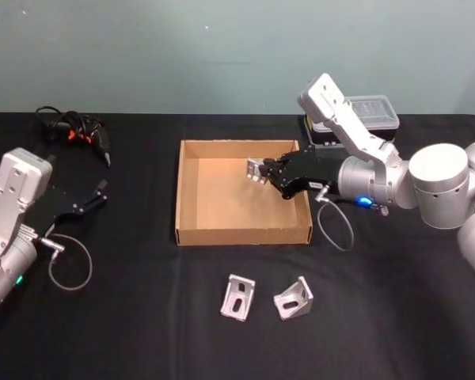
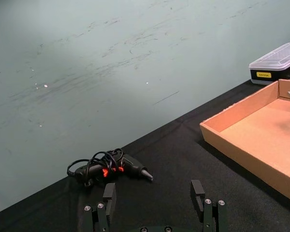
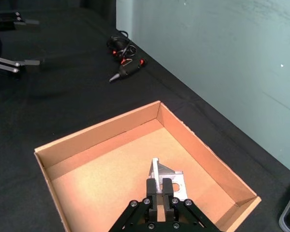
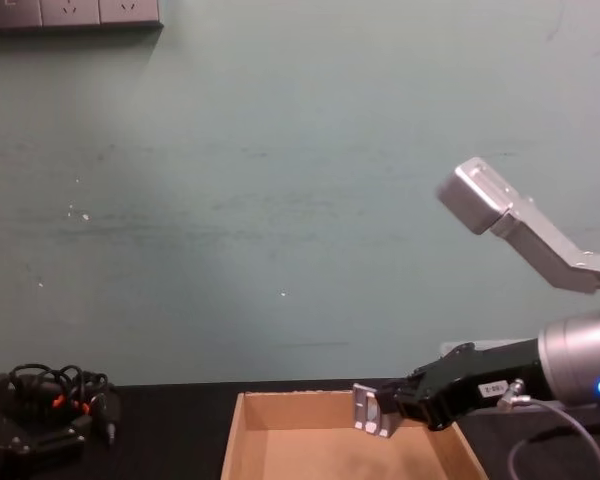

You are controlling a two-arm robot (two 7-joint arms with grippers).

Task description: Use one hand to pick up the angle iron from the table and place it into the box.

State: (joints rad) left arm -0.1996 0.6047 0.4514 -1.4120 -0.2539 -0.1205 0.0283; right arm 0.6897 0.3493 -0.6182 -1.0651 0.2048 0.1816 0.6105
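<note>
Tabletop [image 1: 142, 317]: black, carries everything.

Box [image 1: 241, 234]: centre of the tabletop, open top, low walls. Nothing lies loose on its floor.

Right arm [image 1: 380, 178]: reaches in from the right, over the box's right wall.

Case [image 1: 364, 115]: behind the box's far-right corner, partly hidden by the right arm.

Cable tangle [image 1: 75, 131]: far left of the tabletop, well apart from the box.

Right hand [image 1: 263, 170]: over the box's far-right part, fingers narrow and clamped on the angle iron [image 1: 256, 169]. The iron sits at the fingertips and sticks out past them toward the box's middle. In the right wrist view the hand [image 3: 159, 186] grips one flange, and the iron [image 3: 166, 175] stands over the box floor [image 3: 101, 188] near the far-right corner. In the chest view the iron [image 4: 368, 410] sits at about rim height ahead of the hand [image 4: 385, 410]. Can't tell whether it touches the floor.

Left hand [image 1: 101, 190]: parked at the left of the tabletop, well apart from the box. Left wrist view shows it [image 2: 153, 191] spread wide, holding nothing.

Left spare iron [image 1: 237, 298] and right spare iron [image 1: 294, 298]: on the tabletop in front of the box, side by side, near each other but not touching.
</note>
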